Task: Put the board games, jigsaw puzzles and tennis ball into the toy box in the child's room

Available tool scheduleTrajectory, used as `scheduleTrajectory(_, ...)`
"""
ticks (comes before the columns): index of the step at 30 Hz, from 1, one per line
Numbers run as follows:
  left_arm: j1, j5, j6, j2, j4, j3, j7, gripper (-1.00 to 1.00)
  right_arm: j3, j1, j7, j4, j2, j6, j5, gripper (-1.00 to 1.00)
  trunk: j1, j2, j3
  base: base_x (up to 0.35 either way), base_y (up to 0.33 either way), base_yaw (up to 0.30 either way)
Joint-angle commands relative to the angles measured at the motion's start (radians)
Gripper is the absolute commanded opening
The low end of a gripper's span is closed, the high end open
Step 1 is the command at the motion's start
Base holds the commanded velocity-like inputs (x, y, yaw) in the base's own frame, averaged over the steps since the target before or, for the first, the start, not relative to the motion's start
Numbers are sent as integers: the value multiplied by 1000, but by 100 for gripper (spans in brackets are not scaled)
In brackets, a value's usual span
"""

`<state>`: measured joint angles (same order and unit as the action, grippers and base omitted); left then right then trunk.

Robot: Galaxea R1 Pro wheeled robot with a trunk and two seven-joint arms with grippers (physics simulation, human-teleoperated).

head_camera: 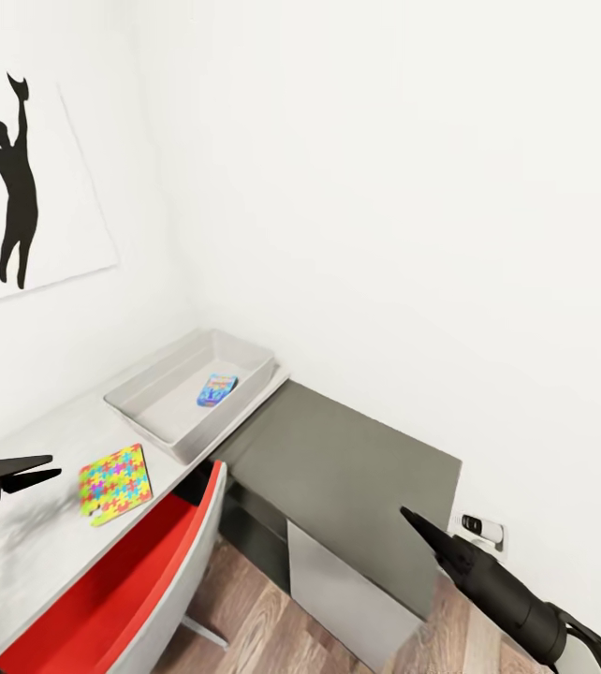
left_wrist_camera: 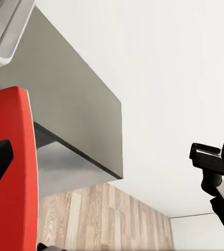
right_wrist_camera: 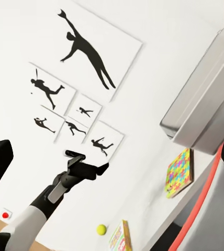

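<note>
Toy box: the shallow light grey rectangular bin with sloped sides sits at the far corner end of the long light grey desk; a small blue printed item already lies flat on its floor. What that item is I cannot make out at this size.

Puzzle: one thin squarish slab of yellow, pink, green and blue interlocked pieces lies flat on the desk near its front edge, just short of the bin and apart from it.

Other toys: in the right wrist view a small yellow-green ball rests on the desk, with the edge of a printed flat game box beside it, both well away from the bin.

Left gripper: black fingers wide open, holding nothing, hovering over the desk just beside the puzzle.

Right gripper: over the lower dark grey cabinet, pointing toward the desk; whether its fingers are together or apart I cannot tell.

Chair: a red-seated chair with a pale grey shell is tucked under the desk edge.

Step in hand: likely taking the puzzle with the left arm.

Doing it well: a flat slab gives little to pinch, so come in low over the front edge, close across its thickness, lift level, and carry it clear of the bin's near wall.
</note>
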<state>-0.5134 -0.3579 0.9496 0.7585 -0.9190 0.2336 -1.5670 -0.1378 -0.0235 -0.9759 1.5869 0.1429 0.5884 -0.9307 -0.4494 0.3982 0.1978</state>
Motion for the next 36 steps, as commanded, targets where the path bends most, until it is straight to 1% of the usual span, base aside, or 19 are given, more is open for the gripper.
scheduleTrajectory(1,0,0,11,4,0,0,-4,100,0,0,1,1,0,4,-7,100,-1,2,0,-10,4,-206)
scheduleTrajectory(7,0,-1,10,19,3,0,-4,100,1,-1,1,1,2,-6,-7,100,-1,2,-7,-6,2,-203)
scheduleTrajectory(11,0,-1,11,24,4,0,-4,100,1,-1,0,1,3,-8,-7,100,-1,2,-13,-2,1,-201)
scheduleTrajectory(26,0,-1,10,27,5,0,-4,100,0,-1,0,1,6,-11,-5,100,-1,2,-33,-4,1,-199)
scheduleTrajectory(32,0,-1,10,28,5,0,-4,100,0,-3,0,0,7,-11,-2,100,-1,2,-41,-144,72,-198)
scheduleTrajectory(36,0,-1,11,28,5,0,-4,100,0,-4,0,0,7,-12,9,100,-1,2,-46,-203,112,-198)
